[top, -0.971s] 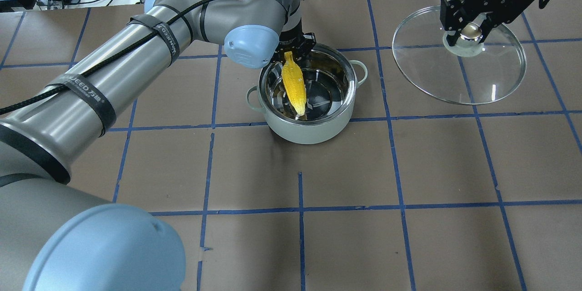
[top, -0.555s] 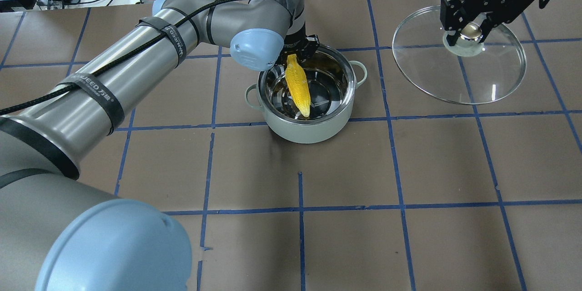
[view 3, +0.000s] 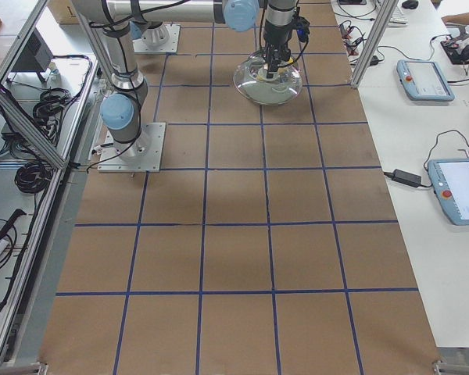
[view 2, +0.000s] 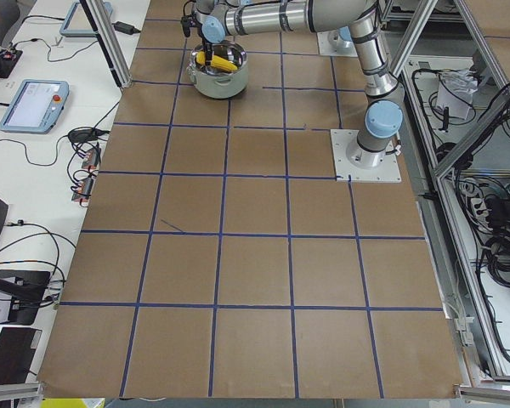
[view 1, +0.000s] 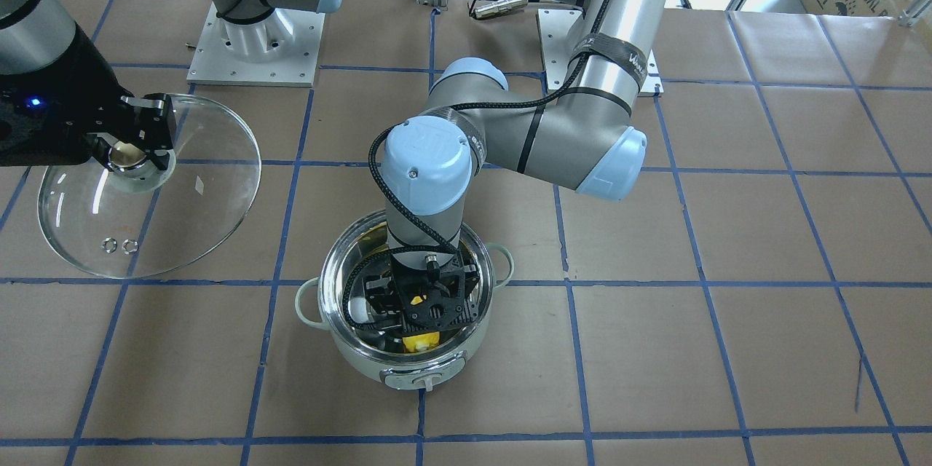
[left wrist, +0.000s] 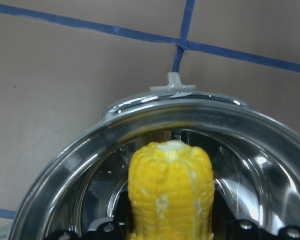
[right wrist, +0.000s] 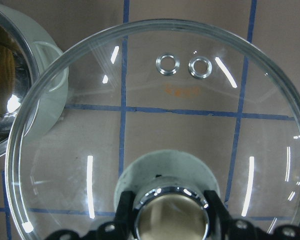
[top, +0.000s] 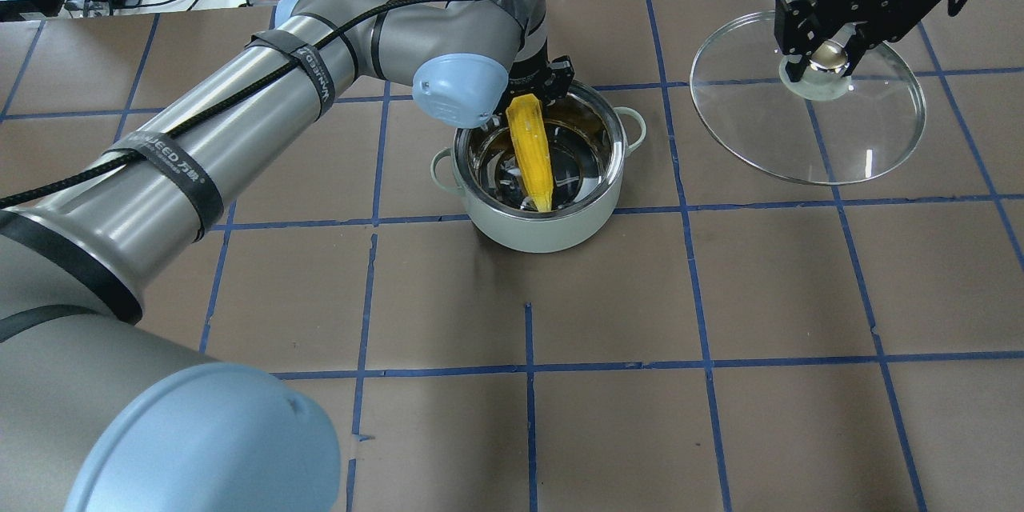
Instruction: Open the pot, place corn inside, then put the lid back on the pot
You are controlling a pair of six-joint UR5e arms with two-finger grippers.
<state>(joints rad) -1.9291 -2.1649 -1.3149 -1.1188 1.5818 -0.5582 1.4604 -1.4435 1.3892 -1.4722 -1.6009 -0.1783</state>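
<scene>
The left arm's fingers (top: 558, 80) are opening around the thick end of the bumpy yellow corn cob (top: 534, 152), just above the far rim of the round pale mint-green pot with a shiny steel interior (top: 536, 232). The corn slants down into the open pot, with its tapered tip low near the wall on the robot's side. Whether the tip touches the steel bottom cannot be told. The pot stands on the brown worktop with blue grid lines (top: 720, 296), its silver control knob (view 1: 426, 381) facing away from the robot.

On the robot's right, apart from the pot, the right arm's fingers (right wrist: 124, 212) clamp the round knob (right wrist: 170, 220) of the clear glass dome lid (top: 864, 136). Two metal-ringed vent holes (right wrist: 184, 65) show near the lid's edge. The lid hangs above the worktop.
</scene>
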